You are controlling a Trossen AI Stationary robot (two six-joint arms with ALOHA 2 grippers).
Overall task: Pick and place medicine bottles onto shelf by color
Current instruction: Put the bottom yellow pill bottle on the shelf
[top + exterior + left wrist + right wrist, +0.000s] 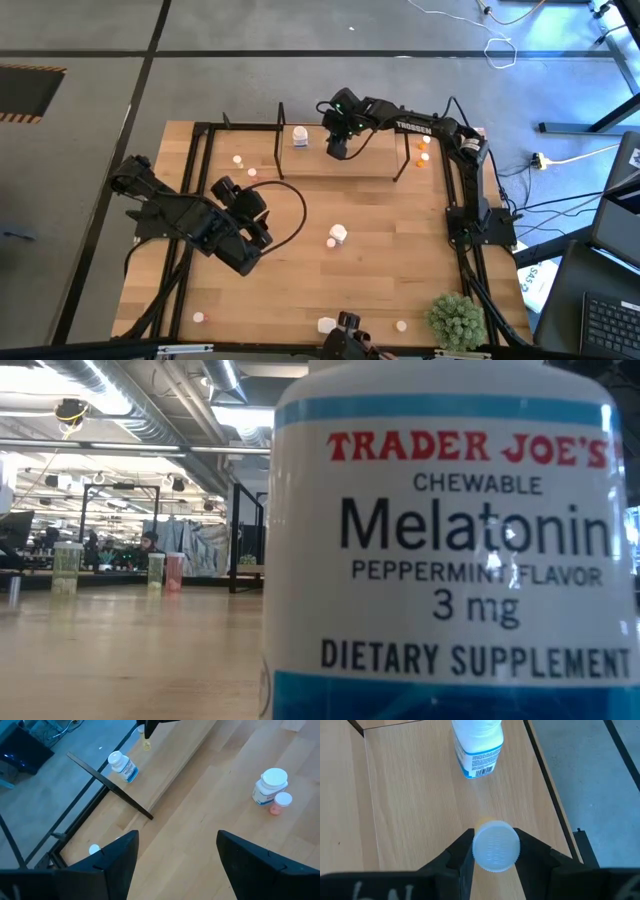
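Your right pincer (492,851) is closed on a small bottle with a white ribbed cap (495,845), one finger on each side of the cap. It hangs over the shelf (340,168) at the far edge of the counter (380,270), about midway between the two black end frames. Just to its left on the shelf stands a white bottle with a blue label (300,136); the two are near each other but apart. In the right wrist view the shelf's pale base shows bare board on both sides of the held bottle, and the black rail of the frame runs close along one side with the floor beyond it.

At the right end of the shelf you have a few small orange bottles (421,150) grouped by the end frame. Two small pale bottles (243,165) lie at the left end.

Your left pincer (175,855) stands wide with nothing in it, over the left part of the counter. The middle of the counter is open wood, with only a white bottle and a small pink one (336,236) touching side by side there. More small bottles sit along the near edge: one at near left (199,317), and one near the green plant (458,320). In the low view a melatonin bottle (450,550) fills the right half.
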